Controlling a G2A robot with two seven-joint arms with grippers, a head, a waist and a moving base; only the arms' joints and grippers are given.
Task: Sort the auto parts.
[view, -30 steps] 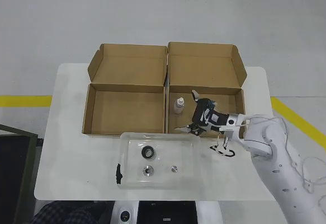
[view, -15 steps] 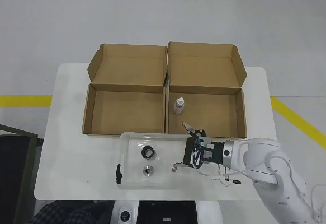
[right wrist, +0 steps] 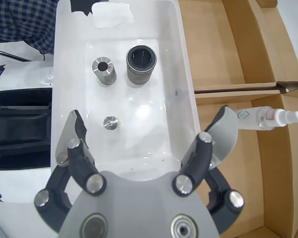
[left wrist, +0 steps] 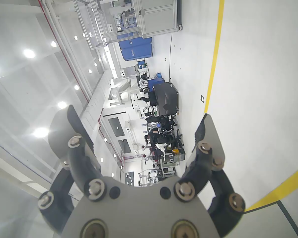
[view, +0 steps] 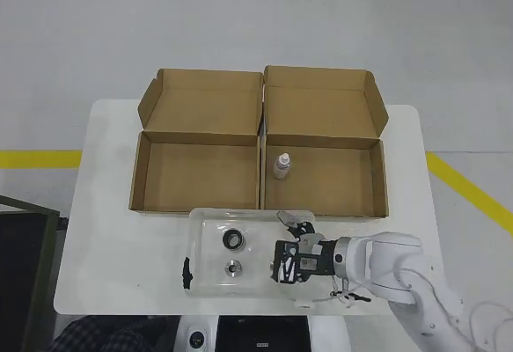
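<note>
- Right box [view: 326, 180]: the bottle [view: 281, 165] is parked by its left wall, so that one looks sorted.
- Bin [right wrist: 186, 75]: three metal parts are left inside.
- Right gripper [right wrist: 149, 115]: it's been swung back from the box to over the bin, jaws wide apart, nothing held.
- Left gripper [left wrist: 139, 113]: jaws apart, pointed off into the room.
- Stud [right wrist: 111, 123]: found just ahead of the right gripper, so it's probably grabbed next.

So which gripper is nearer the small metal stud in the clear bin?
Right. The right gripper hovers open over the clear bin, with the small metal stud just below it. The left gripper, open, points out at the hall, away from the table.
</note>
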